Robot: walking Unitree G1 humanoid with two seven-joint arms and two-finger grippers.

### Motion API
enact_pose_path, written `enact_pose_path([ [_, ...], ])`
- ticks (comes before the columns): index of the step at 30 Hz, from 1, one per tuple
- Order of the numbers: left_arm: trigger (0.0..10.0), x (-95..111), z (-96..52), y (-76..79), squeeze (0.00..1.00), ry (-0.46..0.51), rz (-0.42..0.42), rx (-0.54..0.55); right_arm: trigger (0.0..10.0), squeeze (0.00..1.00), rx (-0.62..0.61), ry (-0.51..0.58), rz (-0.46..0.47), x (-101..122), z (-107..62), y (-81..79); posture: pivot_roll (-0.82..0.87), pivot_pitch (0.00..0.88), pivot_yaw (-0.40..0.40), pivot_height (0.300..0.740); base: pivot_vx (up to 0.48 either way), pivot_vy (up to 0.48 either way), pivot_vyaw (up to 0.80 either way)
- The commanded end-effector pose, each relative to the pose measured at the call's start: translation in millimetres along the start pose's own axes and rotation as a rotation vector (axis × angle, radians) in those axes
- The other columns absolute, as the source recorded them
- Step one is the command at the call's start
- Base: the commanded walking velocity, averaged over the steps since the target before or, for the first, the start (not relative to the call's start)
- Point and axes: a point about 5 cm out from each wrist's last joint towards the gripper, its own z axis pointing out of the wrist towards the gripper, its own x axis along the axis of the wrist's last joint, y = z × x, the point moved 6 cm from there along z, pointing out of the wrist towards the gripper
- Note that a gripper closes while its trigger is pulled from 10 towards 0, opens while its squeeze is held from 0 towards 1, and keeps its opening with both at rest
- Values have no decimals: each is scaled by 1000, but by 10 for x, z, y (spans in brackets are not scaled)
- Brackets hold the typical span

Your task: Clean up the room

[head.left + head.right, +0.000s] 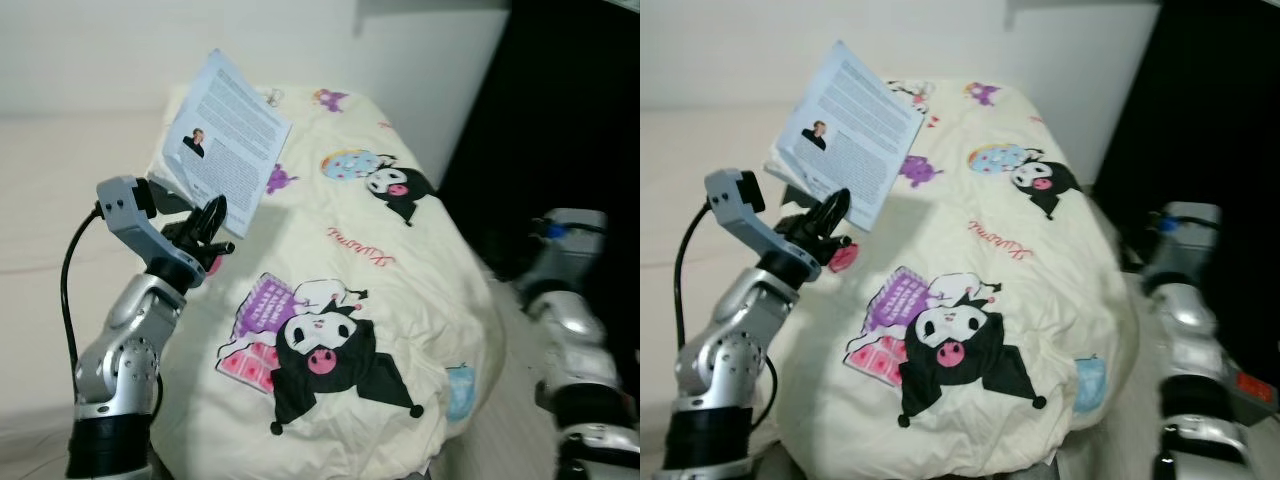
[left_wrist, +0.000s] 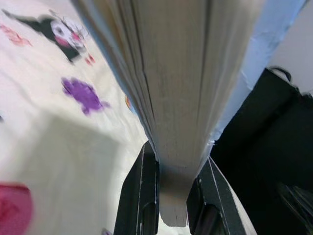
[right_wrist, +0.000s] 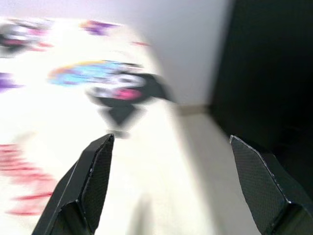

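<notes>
Head views: left gripper (image 1: 212, 228) has a book (image 1: 222, 138) pinched by its lower edge, held up tilted above the bed (image 1: 400, 330) with the cartoon-print duvet; so the pickup looks done and it's the carry step now; right arm is moving at the bedside. Left wrist view: jaws pressed on the book's page edge, grip near one corner, so probably wobbly. Right wrist view: right gripper (image 3: 173, 188) jaws spread, holding nothing. Next move needs somewhere to put the book down; can't spot one here.

Paper book (image 1: 225, 140), glossy cover, matt page edges, pinched in left claw (image 2: 171, 196) of matt black plastic. Below it, soft printed cloth blanket (image 1: 380, 300). Arm brushed silver metal.
</notes>
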Motion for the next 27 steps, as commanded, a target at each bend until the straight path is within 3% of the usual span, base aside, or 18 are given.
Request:
enact_pose_path([
  [1,10000,123,-7,26,0,57,22,4,10000,1000,13,-4,24,12,12,-39,-15,0,-96,357,0,0,0],
  [7,10000,45,37,64,0,46,9,7,10000,1000,60,-12,34,-5,62,-234,-10,0,-97,382,0,0,0],
  [27,10000,-178,105,120,0,-6,2,2,10000,1000,94,-42,51,-114,40,-347,-27,0,-87,457,0,0,0],
])
